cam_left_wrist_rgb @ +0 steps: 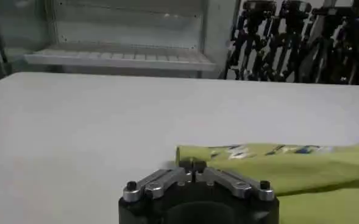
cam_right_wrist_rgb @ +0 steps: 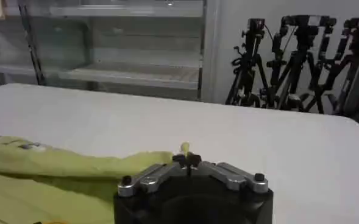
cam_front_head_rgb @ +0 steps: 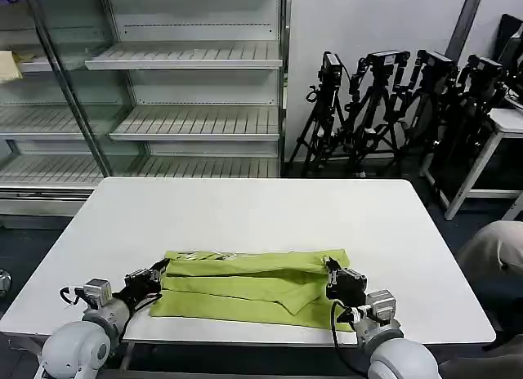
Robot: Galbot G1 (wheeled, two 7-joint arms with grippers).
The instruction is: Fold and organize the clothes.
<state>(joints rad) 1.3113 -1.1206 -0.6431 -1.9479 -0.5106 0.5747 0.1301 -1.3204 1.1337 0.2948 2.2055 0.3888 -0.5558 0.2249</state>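
- Where the lime yellow-green short-sleeved T-shirt of soft thin fabric (cam_front_head_rgb: 249, 287) lies, it forms a long folded band across the near part of the flat white rectangular surface (cam_front_head_rgb: 245, 211), its upper fold doubled over the lower layers.
- At the band's left end, the left gripper (cam_front_head_rgb: 155, 274) has its jaws pressed together at the fabric's corner; the left wrist view shows the tips (cam_left_wrist_rgb: 192, 165) meeting right at the green edge (cam_left_wrist_rgb: 277, 167).
- At the right end, the right gripper (cam_front_head_rgb: 333, 273) has its jaws closed, with a small tuft of green cloth (cam_right_wrist_rgb: 184, 148) pinched between the tips in the right wrist view.
- Beyond the surface stand empty grey metal shelves (cam_front_head_rgb: 188, 122) and a cluster of black camera tripods (cam_front_head_rgb: 392, 101).
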